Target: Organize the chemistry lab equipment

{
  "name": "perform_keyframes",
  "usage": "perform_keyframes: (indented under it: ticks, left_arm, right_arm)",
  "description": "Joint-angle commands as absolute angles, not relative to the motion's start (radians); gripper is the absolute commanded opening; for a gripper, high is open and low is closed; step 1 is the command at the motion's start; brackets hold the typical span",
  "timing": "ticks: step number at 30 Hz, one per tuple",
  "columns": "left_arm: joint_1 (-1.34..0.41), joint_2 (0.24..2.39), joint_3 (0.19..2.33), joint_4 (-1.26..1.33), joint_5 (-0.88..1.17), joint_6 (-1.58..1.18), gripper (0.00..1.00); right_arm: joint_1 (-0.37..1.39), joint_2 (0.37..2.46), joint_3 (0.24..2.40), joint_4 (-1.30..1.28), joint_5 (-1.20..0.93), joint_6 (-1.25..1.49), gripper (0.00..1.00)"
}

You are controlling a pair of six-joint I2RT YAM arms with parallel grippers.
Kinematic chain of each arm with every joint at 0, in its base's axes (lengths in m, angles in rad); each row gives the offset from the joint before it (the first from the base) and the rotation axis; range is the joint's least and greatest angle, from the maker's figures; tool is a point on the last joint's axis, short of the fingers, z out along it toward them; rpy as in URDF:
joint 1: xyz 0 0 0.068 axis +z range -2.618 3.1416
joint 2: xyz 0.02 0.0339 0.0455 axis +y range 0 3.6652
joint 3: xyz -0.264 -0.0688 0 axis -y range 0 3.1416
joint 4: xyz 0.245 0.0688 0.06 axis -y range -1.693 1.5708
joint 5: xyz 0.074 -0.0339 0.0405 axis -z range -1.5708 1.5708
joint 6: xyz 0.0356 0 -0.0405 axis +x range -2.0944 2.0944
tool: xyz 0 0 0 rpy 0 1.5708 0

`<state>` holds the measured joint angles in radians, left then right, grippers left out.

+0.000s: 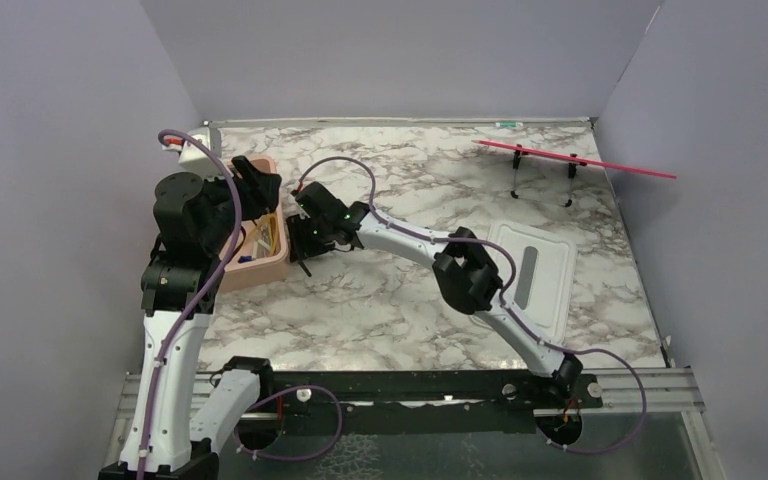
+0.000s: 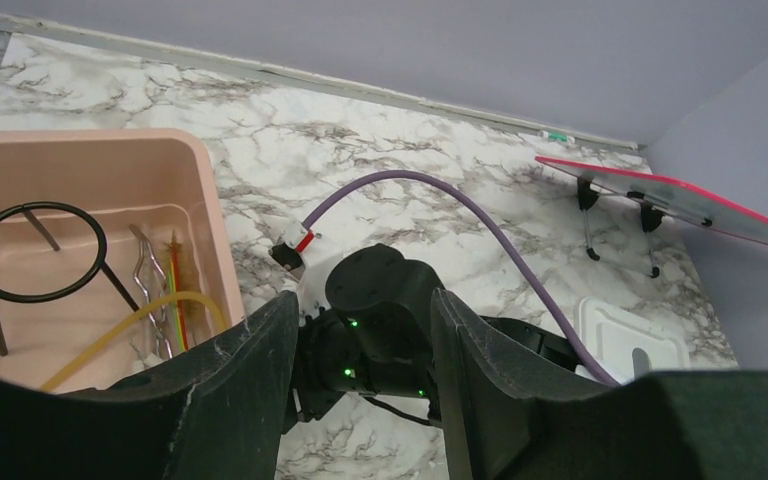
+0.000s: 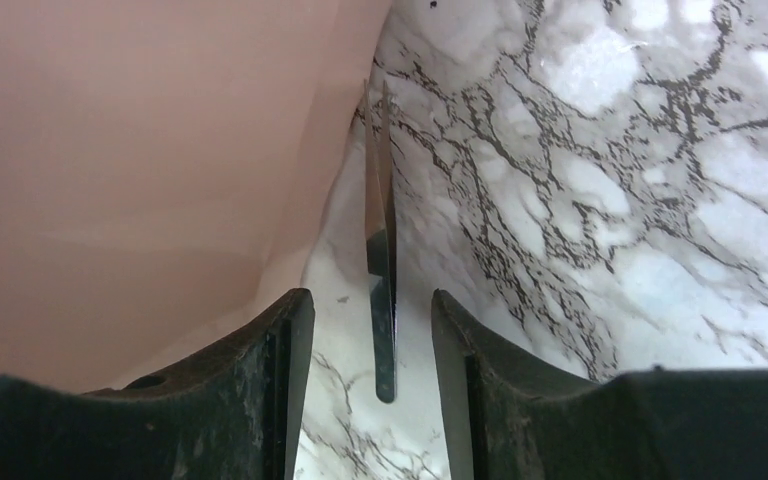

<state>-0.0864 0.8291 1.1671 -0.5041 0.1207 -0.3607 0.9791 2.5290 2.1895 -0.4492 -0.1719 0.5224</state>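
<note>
Top view first. The left gripper [image 1: 253, 190] is seen hanging over the back half of the pink tub [image 1: 260, 275], but how wide its jaws are can't be told from up here. The right gripper [image 1: 305, 248] is parked low, just off the tub's right wall, down at the marble tabletop [image 1: 390, 310]. A white lid [image 1: 550, 290] is lying well to the right of the tub. A red board on black legs [image 1: 575, 160] is set even further off, back and to the right of the tub.

Left wrist view: the jaws are about half open and nothing is gripped or touched. The right arm's wrist is seen through the gap. Inside the tub, a black wire ring on three thin legs is standing at the left. The metal tongs [image 2: 148, 290] are just right of it, and the amber tubing [image 2: 190, 295] is looped across the tongs near the tub's right wall. Any print on these things is too small to be read.

Right wrist view: the jaws are parted a fair bit. A thin metal strip [image 3: 380, 250] is caught between them, standing on edge on the tabletop with a gap left on each side. It's right at the foot of the tub's outer wall, and it splits into two slim leaves at the far end.
</note>
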Motion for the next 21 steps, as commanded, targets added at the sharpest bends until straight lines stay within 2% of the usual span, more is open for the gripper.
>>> perform_keyframes:
  ticks: [1,7,14,21]
  left_arm:
    - [-0.092,0.811,1.200,-0.507,0.094,-0.358,0.54]
    - [-0.092,0.811,1.211,-0.522,0.057,-0.356,0.55]
    - [-0.092,0.812,1.220,-0.529,0.062,-0.353,0.55]
    - [-0.092,0.815,1.215,-0.533,0.065,-0.351,0.56]
  right_arm:
    - [0.990,2.624,2.312,-0.567,-0.200,0.556,0.49]
    - [1.000,2.696,2.389,-0.623,-0.150,0.616,0.40]
    - [1.000,2.629,2.323,-0.626,-0.023,0.647,0.20]
    - [1.000,2.451,2.104,-0.563,0.155,0.591,0.18]
